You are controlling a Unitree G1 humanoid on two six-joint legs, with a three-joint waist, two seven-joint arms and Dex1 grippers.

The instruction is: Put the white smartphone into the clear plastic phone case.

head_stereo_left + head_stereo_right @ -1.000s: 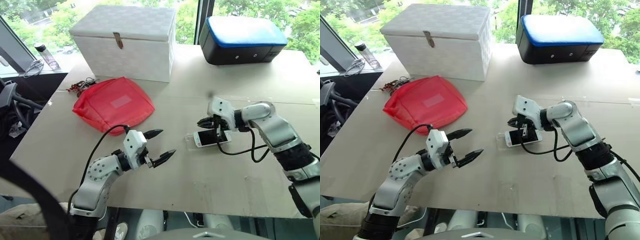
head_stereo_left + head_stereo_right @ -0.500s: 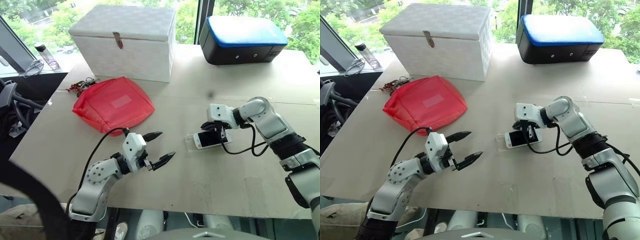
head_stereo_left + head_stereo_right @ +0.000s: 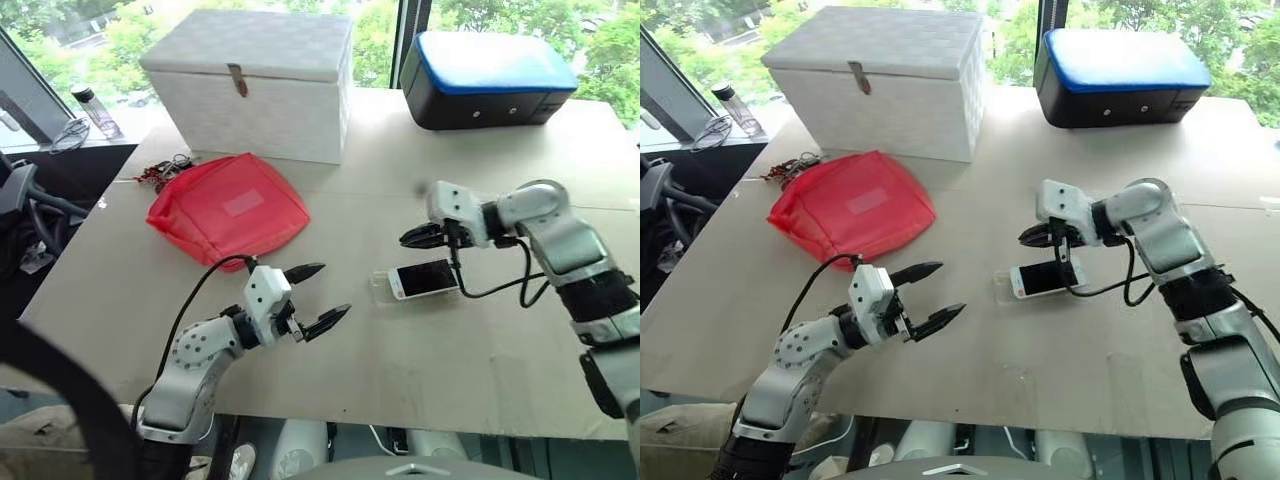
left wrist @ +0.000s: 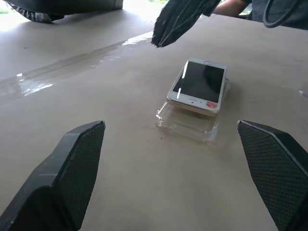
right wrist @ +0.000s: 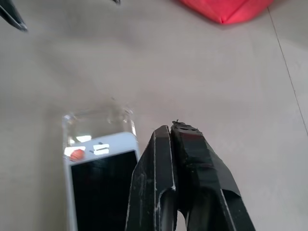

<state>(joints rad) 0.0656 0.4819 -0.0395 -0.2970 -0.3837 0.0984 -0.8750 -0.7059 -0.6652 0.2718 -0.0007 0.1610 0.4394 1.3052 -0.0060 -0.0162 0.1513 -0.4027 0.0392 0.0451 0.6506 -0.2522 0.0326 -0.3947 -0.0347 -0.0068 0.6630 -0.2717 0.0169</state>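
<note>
The white smartphone [image 3: 424, 279] lies screen up on the table, resting on the clear plastic phone case [image 4: 185, 122]. It sits offset, so one end of the case [image 3: 378, 283] sticks out past it. My right gripper [image 3: 412, 238] is shut and empty. It hovers just above and behind the phone, not touching it, its closed fingers [image 5: 175, 144] beside the phone's end [image 5: 101, 183]. My left gripper [image 3: 335, 288] is open and empty, held level over the table's front part, a hand's width left of the case and pointing toward it.
A red pouch [image 3: 228, 208] lies at the middle left. A white box [image 3: 250, 85] and a blue-topped black case [image 3: 487, 80] stand at the back. A bottle [image 3: 92, 110] and cables are at the far left. The table's front edge [image 3: 420, 425] is close.
My right gripper, which was down on the phone, has lifted off it. The phone, the case and my left gripper have stayed in place.
</note>
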